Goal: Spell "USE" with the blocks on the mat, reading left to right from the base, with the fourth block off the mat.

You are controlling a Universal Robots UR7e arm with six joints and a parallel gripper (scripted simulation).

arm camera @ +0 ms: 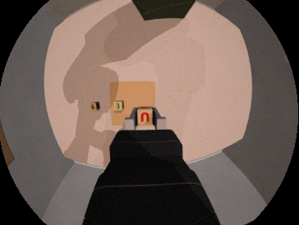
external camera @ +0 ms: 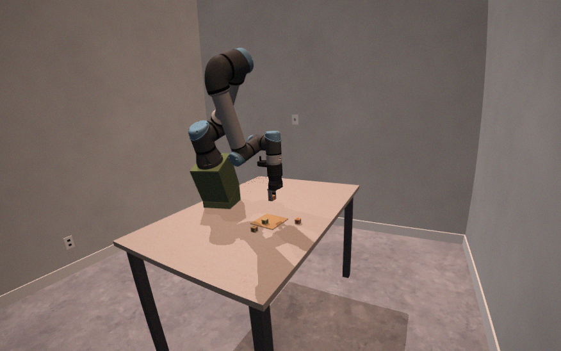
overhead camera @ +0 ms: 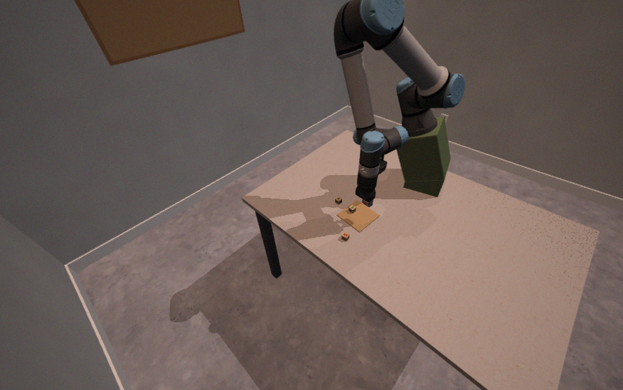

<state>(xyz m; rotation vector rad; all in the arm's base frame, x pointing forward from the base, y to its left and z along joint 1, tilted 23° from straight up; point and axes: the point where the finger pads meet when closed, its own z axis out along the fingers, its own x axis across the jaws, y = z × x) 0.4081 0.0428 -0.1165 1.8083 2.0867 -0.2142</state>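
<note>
From left to right in the exterior view, the green pedestal (overhead camera: 422, 161) (external camera: 214, 186) (arm camera: 164, 10) is supporting the arm (overhead camera: 360, 92) (external camera: 227, 118) at the far left. The dark-marked block (overhead camera: 338, 200) (external camera: 253, 228) (arm camera: 94, 106) is lying on the bench (overhead camera: 459, 253) (external camera: 186, 248) (arm camera: 185, 61), off the mat (overhead camera: 363, 220) (external camera: 271, 225) (arm camera: 135, 92) and near its left side. The green E block (overhead camera: 352, 208) (external camera: 264, 221) (arm camera: 118, 106) is resting on the mat's left part, its letter facing up and reading upright from the base. Farther right, the claw (overhead camera: 367, 202) (external camera: 272, 197) (arm camera: 144, 112) is pointing down, clamping the red U block (overhead camera: 368, 202) (external camera: 273, 197) (arm camera: 144, 117) and holding it above the bench. The red-marked block (overhead camera: 345, 236) (external camera: 298, 221) is sitting off the mat, to its right, its mark too small to read surely.
</note>
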